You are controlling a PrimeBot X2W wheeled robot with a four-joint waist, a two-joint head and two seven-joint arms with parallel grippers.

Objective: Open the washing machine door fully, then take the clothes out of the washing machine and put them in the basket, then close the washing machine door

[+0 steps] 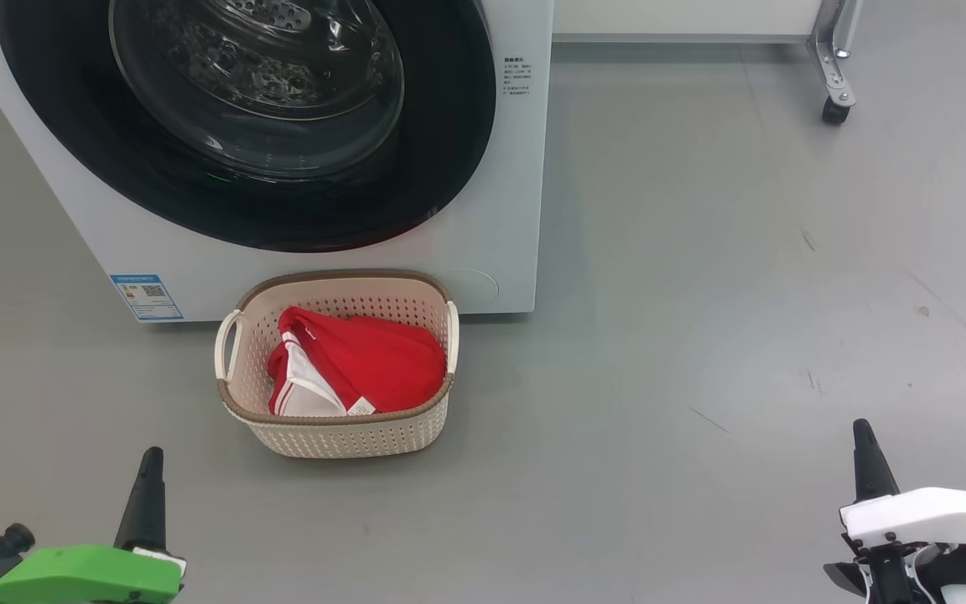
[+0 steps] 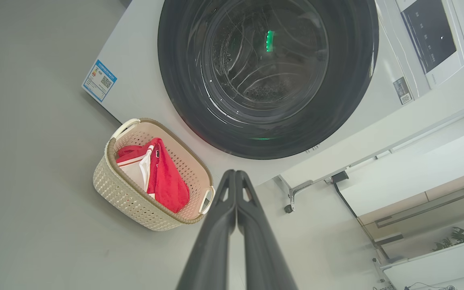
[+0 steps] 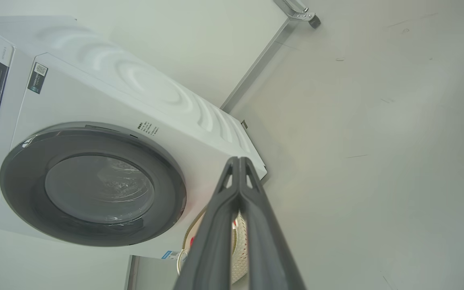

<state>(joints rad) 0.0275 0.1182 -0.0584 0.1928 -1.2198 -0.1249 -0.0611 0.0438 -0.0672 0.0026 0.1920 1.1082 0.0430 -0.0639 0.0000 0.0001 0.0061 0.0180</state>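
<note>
**Operator:** Closest to my lens, the left gripper and the right gripper sit low in the head view. Each has its two dark fingers pressed together, holding nothing.

**Desk:** And the big items?

**Operator:** The washing machine stands ahead of the left jaws, and ahead and well to the left of the right jaws. I see the washing machine door lying flush against its front, shut.

**Desk:** Where's the basket?

**Operator:** The basket stands on the floor at the machine's foot, ahead and a little right of the left jaws, far left of the right ones. The clothes lie inside it, red with a white panel.
</note>
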